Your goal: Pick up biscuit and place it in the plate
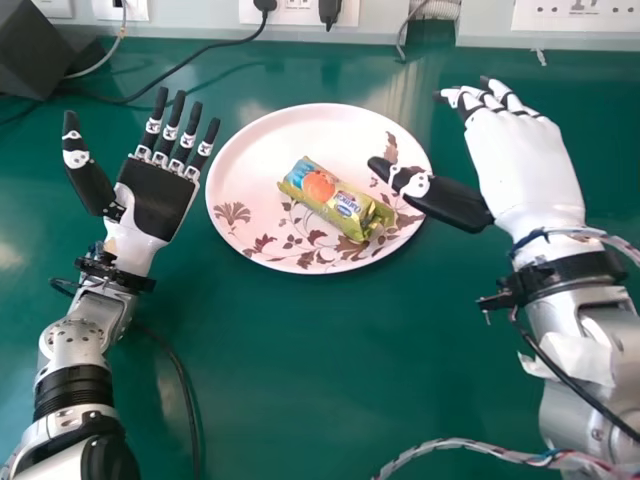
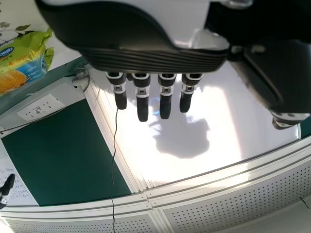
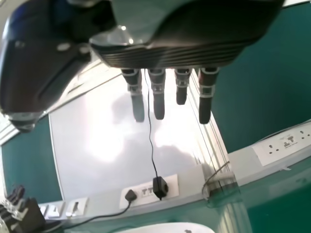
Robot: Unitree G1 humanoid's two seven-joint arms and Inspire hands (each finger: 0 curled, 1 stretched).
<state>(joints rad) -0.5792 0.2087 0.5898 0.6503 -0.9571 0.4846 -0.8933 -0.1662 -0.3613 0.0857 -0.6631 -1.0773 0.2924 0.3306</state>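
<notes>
The yellow-green biscuit packet [image 1: 335, 198] lies on the pink floral plate [image 1: 240, 165], a bit right of its middle. My left hand [image 1: 160, 195] is palm up left of the plate, its fingers straight and holding nothing. On the plate's right side is my right hand [image 1: 525, 170], open, with its thumb over the plate's right rim and apart from the packet. In the left wrist view the packet [image 2: 22, 60] shows beside the left hand [image 2: 146, 53]. The right wrist view has the right hand [image 3: 180, 53] with straight fingers and the plate's edge [image 3: 167, 228].
A dark box [image 1: 45, 60] with cables stands at the back left of the green table [image 1: 330, 370]. Wall sockets [image 1: 575, 15] line the back edge. A bundle of wires [image 1: 480, 447] crosses the near right, and a black cable [image 1: 185, 385] runs beside the left arm.
</notes>
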